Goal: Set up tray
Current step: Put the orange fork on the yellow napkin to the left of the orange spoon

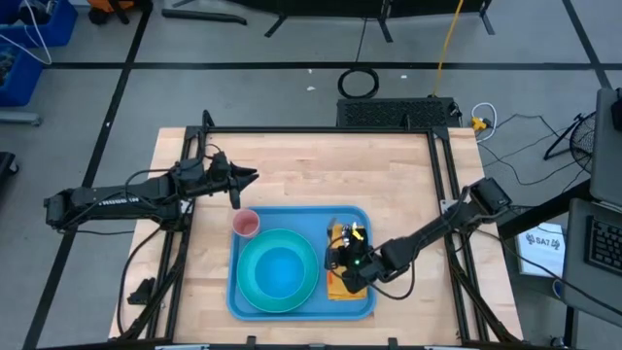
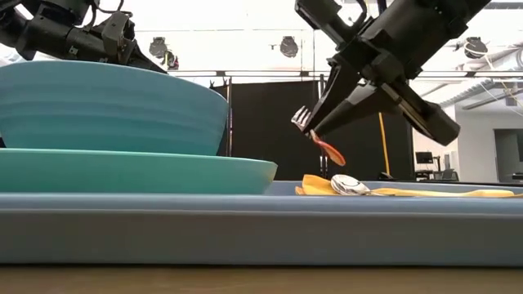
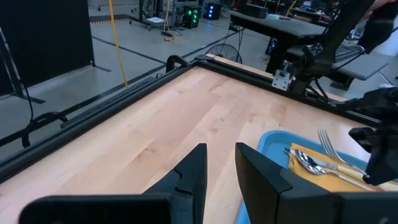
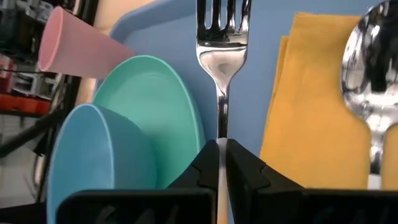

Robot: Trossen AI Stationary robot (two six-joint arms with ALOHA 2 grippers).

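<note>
The blue tray [image 1: 233, 294] lies at the table's near middle. On it a blue bowl [image 1: 282, 272] sits in a turquoise plate [image 1: 247, 255], and a pink cup [image 1: 246, 225] stands at the far left corner. A yellow napkin [image 4: 305, 112] lies on the tray's right part with a spoon [image 4: 373, 74] on it. My right gripper [image 4: 222, 146] is above the napkin [image 1: 335, 289], shut on a fork [image 4: 221, 50]. My left gripper [image 1: 251, 177] hovers open and empty over the bare wood, just beyond the cup. My right gripper pinches the fork's handle just behind the neck [image 4: 221, 127] between its two fingers, coming slanting down from the table's right. The tines [image 2: 301, 117] stick out past the fingertips. The fork is tilted and lifted clear of the napkin and spoon [image 2: 350, 184].
Bare wood stretches from the tray's far rim to the table's far edge [image 3: 186, 112]. A black metal frame [image 1: 321, 129] borders the table. The bowl and plate [image 2: 122, 171] fill the tray's left and middle part, close beside the fork.
</note>
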